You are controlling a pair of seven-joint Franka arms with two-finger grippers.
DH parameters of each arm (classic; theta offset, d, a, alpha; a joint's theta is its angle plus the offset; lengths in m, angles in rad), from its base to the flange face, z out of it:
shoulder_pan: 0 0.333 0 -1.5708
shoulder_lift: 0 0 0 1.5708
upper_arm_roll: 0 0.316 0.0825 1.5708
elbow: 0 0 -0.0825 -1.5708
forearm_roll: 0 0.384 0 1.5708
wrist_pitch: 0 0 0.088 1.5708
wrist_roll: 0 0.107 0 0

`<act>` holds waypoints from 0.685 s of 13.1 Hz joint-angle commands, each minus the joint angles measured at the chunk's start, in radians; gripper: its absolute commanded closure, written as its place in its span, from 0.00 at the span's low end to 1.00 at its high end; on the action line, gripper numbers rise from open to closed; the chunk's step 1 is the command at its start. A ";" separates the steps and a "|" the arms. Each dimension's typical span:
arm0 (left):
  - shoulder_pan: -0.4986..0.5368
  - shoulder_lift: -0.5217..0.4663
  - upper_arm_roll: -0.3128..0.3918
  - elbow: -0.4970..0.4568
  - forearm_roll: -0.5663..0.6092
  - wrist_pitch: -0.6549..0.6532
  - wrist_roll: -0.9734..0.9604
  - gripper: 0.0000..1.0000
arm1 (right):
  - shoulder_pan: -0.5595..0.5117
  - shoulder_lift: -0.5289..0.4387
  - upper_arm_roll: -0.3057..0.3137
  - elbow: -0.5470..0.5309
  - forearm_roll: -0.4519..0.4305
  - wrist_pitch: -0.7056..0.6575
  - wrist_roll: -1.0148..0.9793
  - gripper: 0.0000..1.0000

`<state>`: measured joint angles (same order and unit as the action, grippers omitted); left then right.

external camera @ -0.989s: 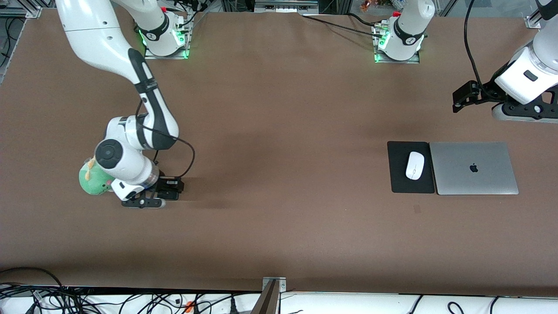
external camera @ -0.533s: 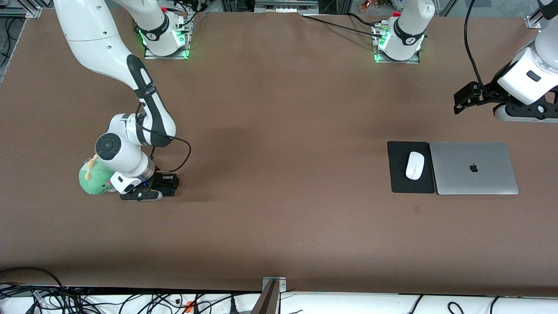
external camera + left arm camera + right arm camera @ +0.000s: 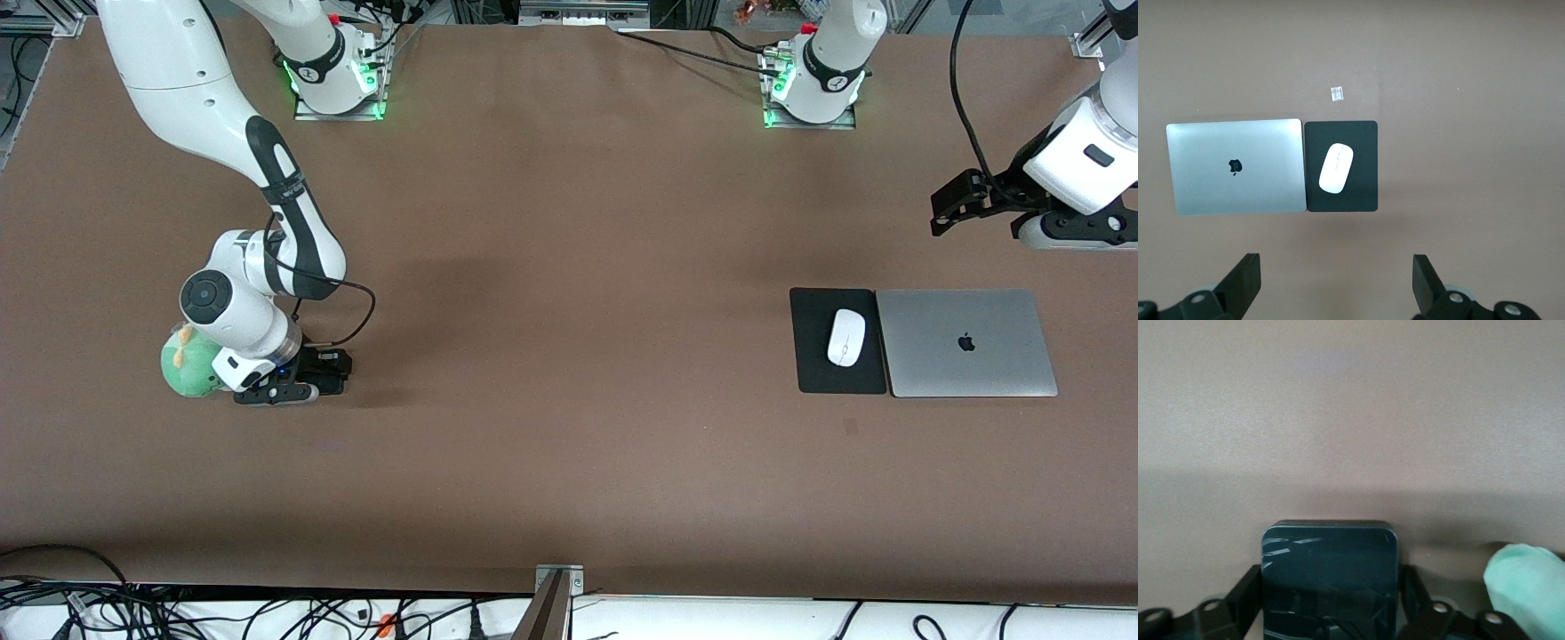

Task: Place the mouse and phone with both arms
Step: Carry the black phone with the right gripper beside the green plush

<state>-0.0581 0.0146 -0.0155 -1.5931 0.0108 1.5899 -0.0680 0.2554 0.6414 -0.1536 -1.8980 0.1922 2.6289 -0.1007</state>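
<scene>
Between my right hand (image 3: 1328, 613) fingers: phone (image 3: 1329, 577) on the tabletop (image 3: 569, 356) beside the plush (image 3: 187, 369); grip state unclear. I'd lift straight up. Left hand (image 3: 1336, 287) wide, waiting high over mouse (image 3: 1336, 168) on pad (image 3: 1361, 137).

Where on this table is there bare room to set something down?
The widest bare stretch of table lies between the phone and the mouse pad. Crowded: the right claw sits low at the phone beside the green plush; mouse, pad and laptop cluster, with the left claw open above the table near them, waiting.
</scene>
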 commanded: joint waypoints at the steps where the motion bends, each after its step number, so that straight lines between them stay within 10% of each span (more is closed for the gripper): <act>1: 0.004 0.018 0.000 0.030 0.014 -0.005 -0.007 0.00 | -0.016 -0.040 0.017 -0.018 0.026 0.007 -0.005 0.00; 9: 0.004 0.018 0.000 0.030 0.015 -0.010 -0.006 0.00 | -0.059 -0.167 0.011 0.152 0.085 -0.289 -0.004 0.00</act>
<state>-0.0531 0.0209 -0.0147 -1.5909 0.0108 1.5899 -0.0681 0.2328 0.5354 -0.1543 -1.7588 0.2577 2.4069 -0.0946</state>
